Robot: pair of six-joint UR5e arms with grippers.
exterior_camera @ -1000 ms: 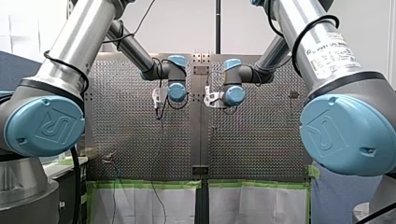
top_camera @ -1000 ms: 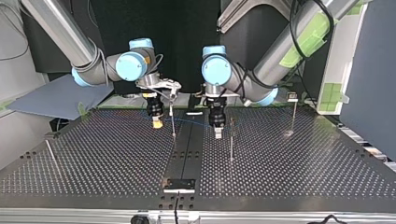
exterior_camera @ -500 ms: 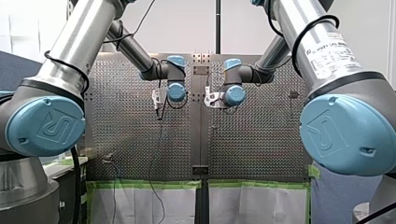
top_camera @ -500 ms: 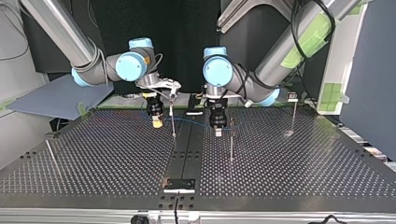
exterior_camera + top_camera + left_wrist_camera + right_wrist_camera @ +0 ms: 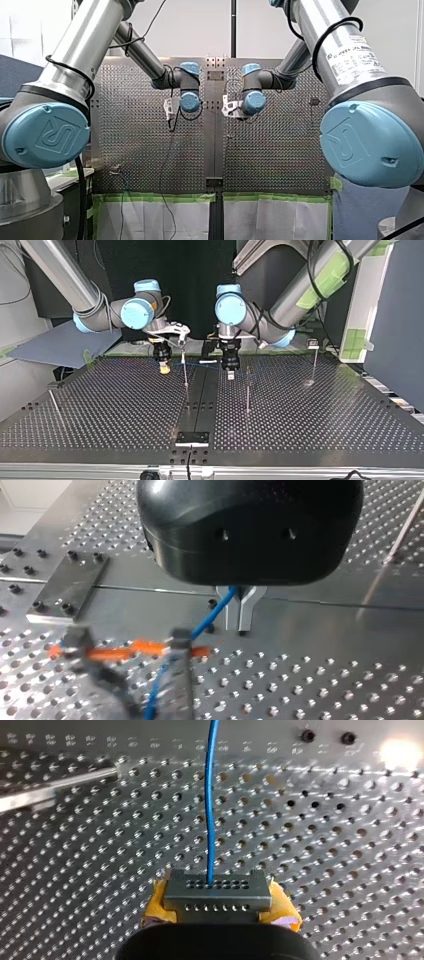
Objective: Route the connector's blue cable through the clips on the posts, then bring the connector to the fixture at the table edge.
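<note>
My right wrist view shows the grip plainly. My right gripper [image 5: 216, 901] is closed on the small grey connector block [image 5: 215, 889], with its yellow pads pressed to either side. The thin blue cable [image 5: 211, 805] leaves the block's pin face and runs straight away over the perforated metal worktop [image 5: 325, 870].

My left wrist view gives the other end of that span. My left gripper [image 5: 239, 614] has its metal fingers pinched together on the cable, which slants out toward a blurred post clip with orange parts [image 5: 177, 647] close to the camera.

The top view alone sets both in place. The two grippers hang point-down near the far middle of the worktop, and the cable is strung between them as a faint blue line. It passes just by a thin upright metal post [image 5: 185, 371]. A second post [image 5: 247, 390] stands just beside my left gripper, and a third post [image 5: 314, 361] stands well apart toward that view's right. The black fixture plate [image 5: 191, 437] sits at the near edge, well apart from the connector block.

In the front view my arms fold inward with their wrists nearly facing each other, and both grippers are hidden behind the blue wrist caps [image 5: 190, 101]. I cannot tell whether the cable sits inside any clip.
</note>
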